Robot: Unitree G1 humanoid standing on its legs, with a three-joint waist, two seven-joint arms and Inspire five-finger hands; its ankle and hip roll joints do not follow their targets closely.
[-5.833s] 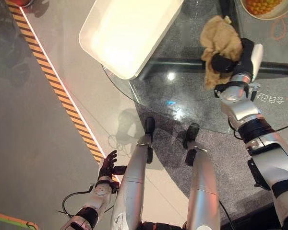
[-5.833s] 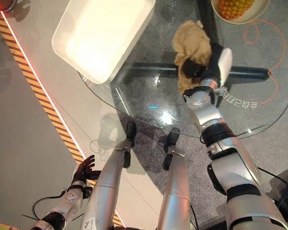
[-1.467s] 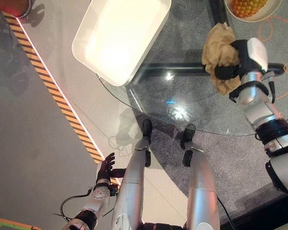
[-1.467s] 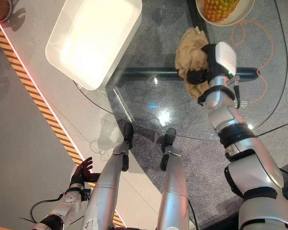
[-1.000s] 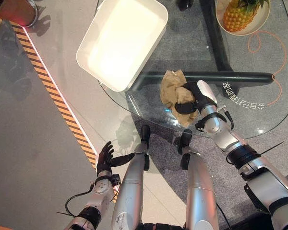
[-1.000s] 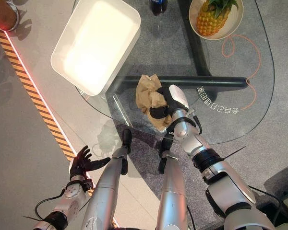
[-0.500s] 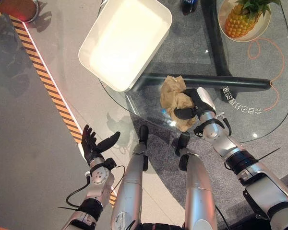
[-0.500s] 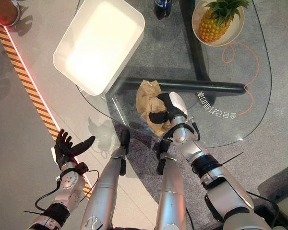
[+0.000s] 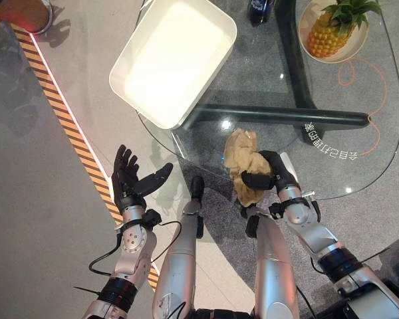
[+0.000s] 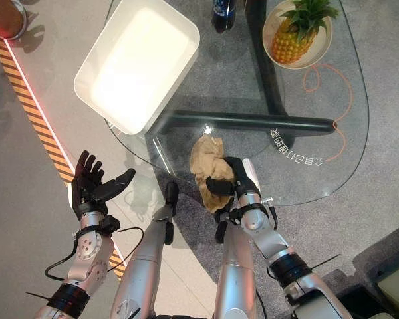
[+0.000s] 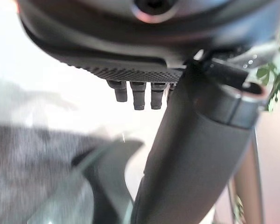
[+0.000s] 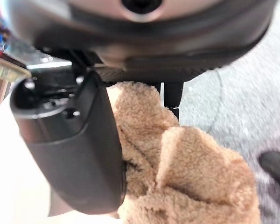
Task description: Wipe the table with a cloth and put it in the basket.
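1. The cloth (image 9: 245, 165), tan and fleecy, is gripped by the right hand (image 9: 274, 174) at the near edge of the glass table (image 9: 359, 126).
2. The right hand's fingers and thumb are curled round the cloth; in the right wrist view the cloth (image 12: 186, 177) is seen pressed against the thumb and bunched in the palm.
3. The cloth is crumpled into an uneven wad. Most of it lies on the left side of the right hand, and one part hangs past the table's near rim.
4. The wad's long axis runs roughly from the far side to the near side of the table, with a slight lean toward the robot's right at the near end. The far end is the broader one.
5. The left hand (image 9: 130, 183) is held out over the floor, left of the table and well apart from the cloth. Its palm is turned inward, its fingers are straight and spread, and nothing is held. In the left wrist view the fingertips (image 11: 138, 96) are seen in a row beside the thumb.
6. The basket (image 9: 173, 60), a white rectangular tub, stands on the far left part of the table, partly overhanging its rim, well apart from the cloth.
7. A pineapple (image 9: 329, 33) lies in a bowl (image 9: 357, 44) at the far right of the table. A dark bottle (image 10: 223, 14) stands at the far edge.
8. A striped line (image 9: 66, 126) is marked on the floor to the left.
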